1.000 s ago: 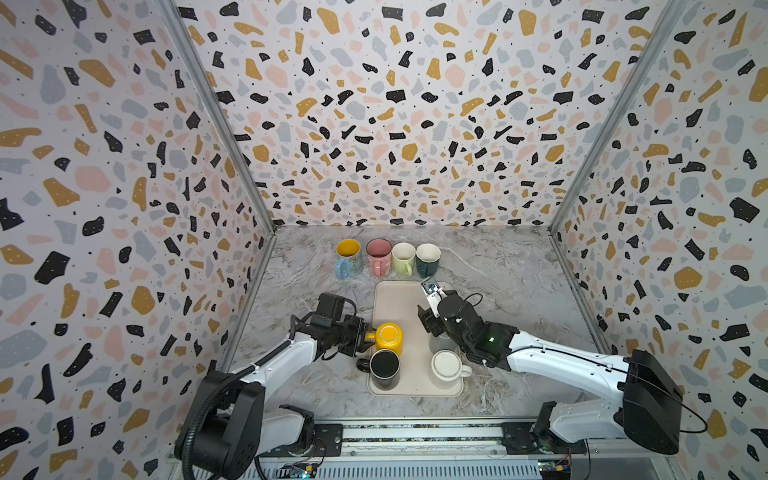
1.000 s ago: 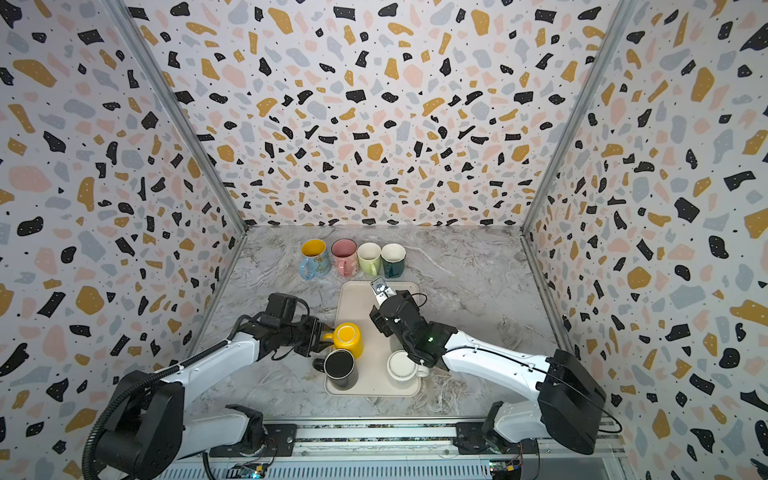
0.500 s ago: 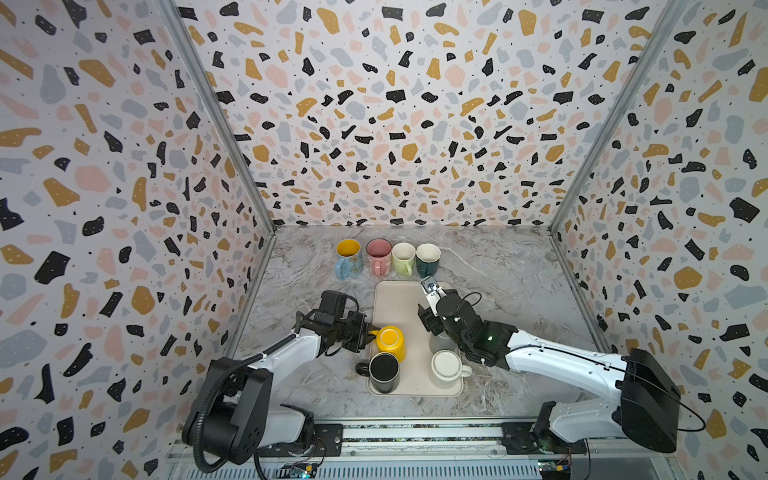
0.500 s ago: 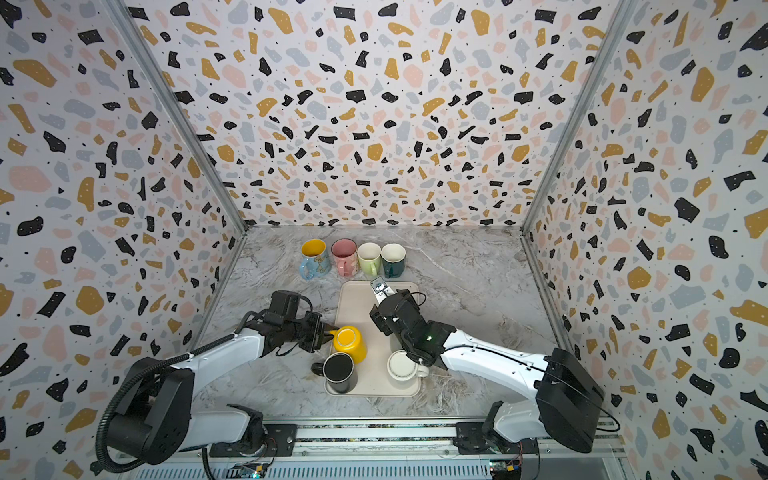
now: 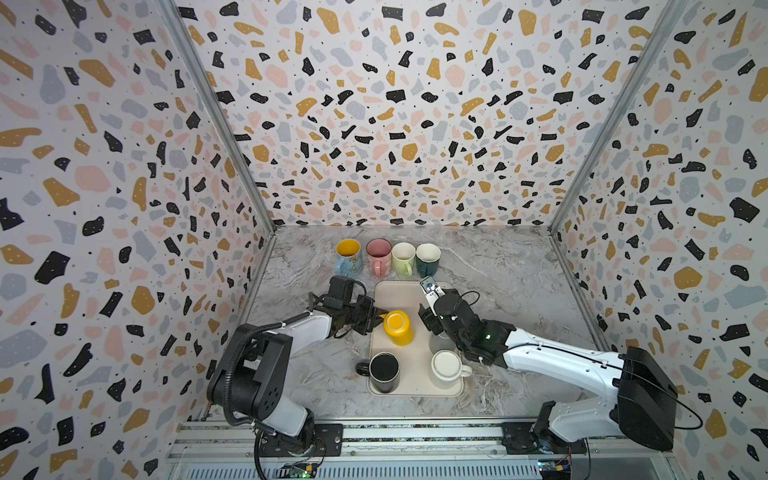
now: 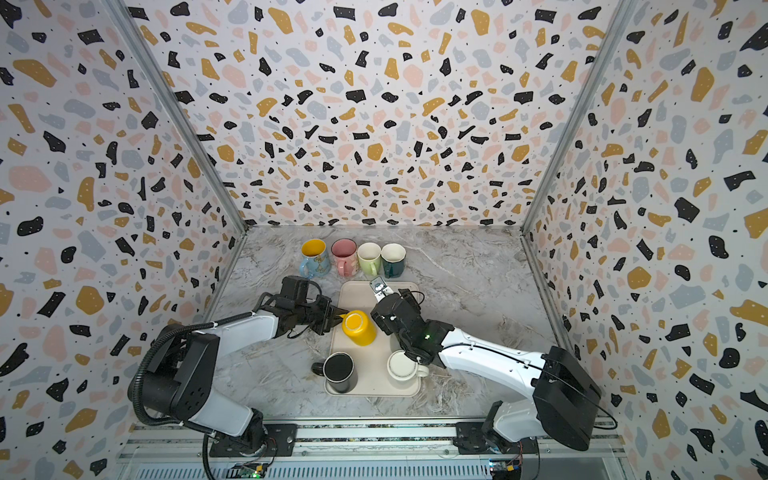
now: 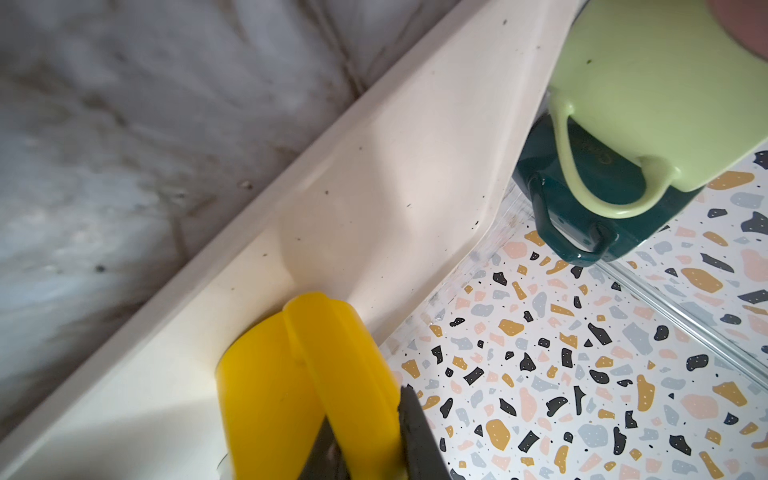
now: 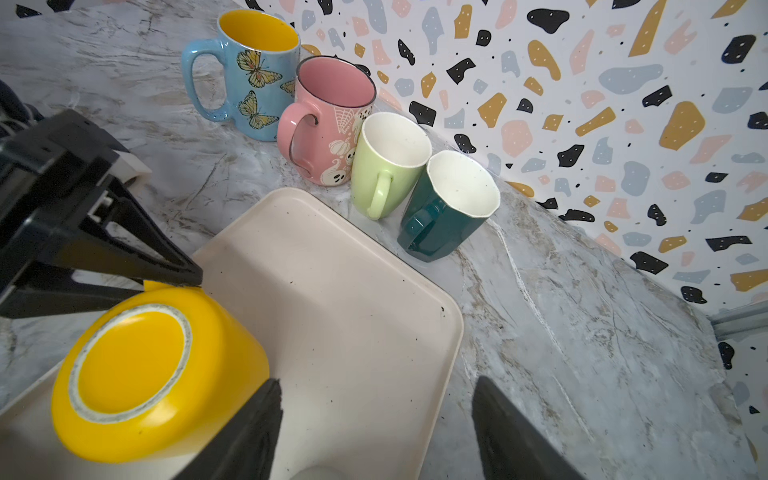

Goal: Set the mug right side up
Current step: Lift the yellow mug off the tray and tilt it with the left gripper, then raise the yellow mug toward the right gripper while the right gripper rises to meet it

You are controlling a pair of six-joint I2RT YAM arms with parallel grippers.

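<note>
Count: 7 mugs clearly visible, 1 tray [image 5: 400, 293], 2 arms.
- Back row on the marble, 4 upright, touching or nearly so: blue butterfly mug [image 8: 253, 79] with a yellow inside, pink mug [image 8: 328, 124] with ghosts, pumpkins and a web, light green mug [image 8: 386, 166], dark teal mug [image 8: 449, 208].
- On the tray, 3: yellow mug [image 5: 398, 328], black mug [image 5: 384, 372], white mug [image 5: 446, 368]. Black stands mouth up and white base up at the near end.
- There is also a pale shape [image 5: 438, 343] under the right arm, mostly hidden; can't tell what it is.

Yellow mug: base up, on the tray's left-middle, handle toward the left arm. It looks slightly tilted; can't tell if the rim is clear of the tray.

Left gripper [image 8: 178, 283]: pinched narrow on the yellow mug's handle. The left wrist view shows the handle between the dark fingers [image 7: 419, 440].

Right gripper [image 8: 376, 382]: jaws wide, nothing between them, over bare tray just beside the yellow mug. Contact with the mug wall unclear.

Writing: a small mark on the pink mug, too small to read. No brands legible.
</note>
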